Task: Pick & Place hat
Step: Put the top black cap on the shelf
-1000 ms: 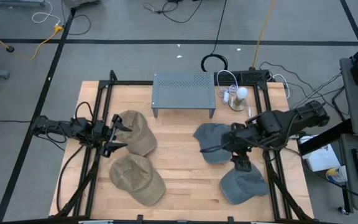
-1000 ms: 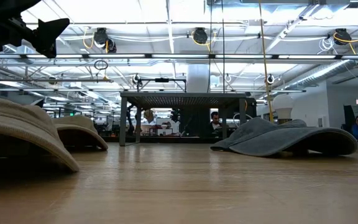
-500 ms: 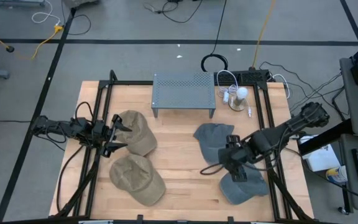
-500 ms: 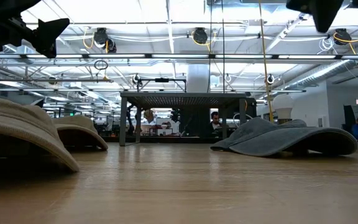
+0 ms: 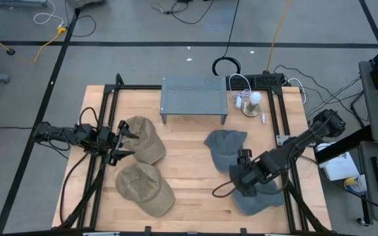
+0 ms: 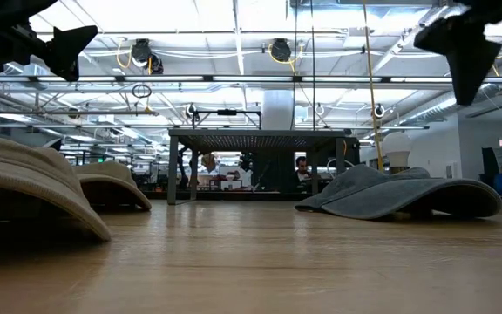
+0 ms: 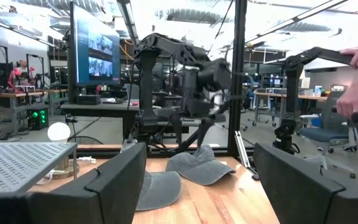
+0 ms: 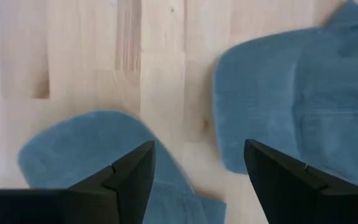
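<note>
While right gripper (image 5: 240, 181), fingers spread, overhangs near grey hat (image 5: 258, 196) | hat partly hidden | left gripper (image 5: 125, 144) released

Wooden table (image 5: 189, 177), seen from above. Two tan caps (image 5: 143, 139) (image 5: 143, 187) lay at 9 o'clock. Two grey-blue caps (image 5: 225, 149) (image 5: 258, 196) lay at 4 o'clock. Perforated metal stand (image 5: 194, 98) stood at 12. Left gripper (image 5: 125, 139), open, sat beside the tan pair; right gripper (image 5: 241, 180) hovered between the blue pair.

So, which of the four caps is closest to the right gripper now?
The grey cap at the table's front right. The right gripper, open, hangs right over its edge; the other grey cap lies farther back, and both tan caps lie on the left side.
</note>
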